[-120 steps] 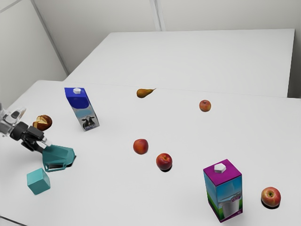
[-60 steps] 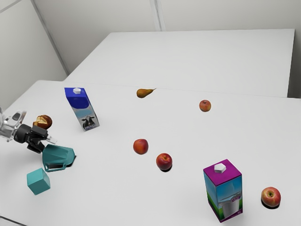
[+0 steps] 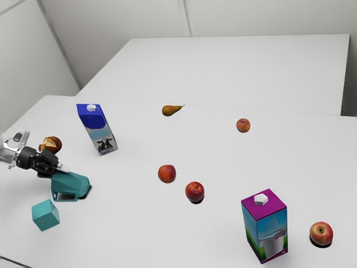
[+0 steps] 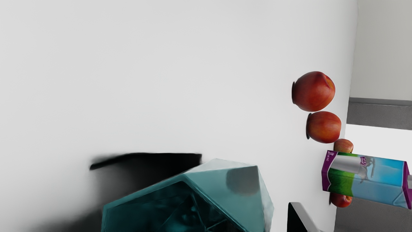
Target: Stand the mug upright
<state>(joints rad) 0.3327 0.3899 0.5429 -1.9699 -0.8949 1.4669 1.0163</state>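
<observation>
One teal, faceted mug of smooth, hard-looking material [image 3: 71, 182] lies on its side at the lower left of the exterior view, on a white tabletop [image 3: 139, 223]. Its looped handle [image 3: 66, 200] is turned toward the bottom of the frame. The black two-part claw [image 3: 59, 170] is seen at the mug's upper-left edge; whether it is wide, narrow or holding the mug cannot be told. The mug is judged light and stiff, perhaps slippery on its flat faces and breakable if dropped. A hold on the wall near the rim would probably suit tipping it onto its base. In the wrist view, the mug is cut off by the bottom edge, and its dark hollow is hard to read. Contact between claw and mug cannot be made out.
</observation>
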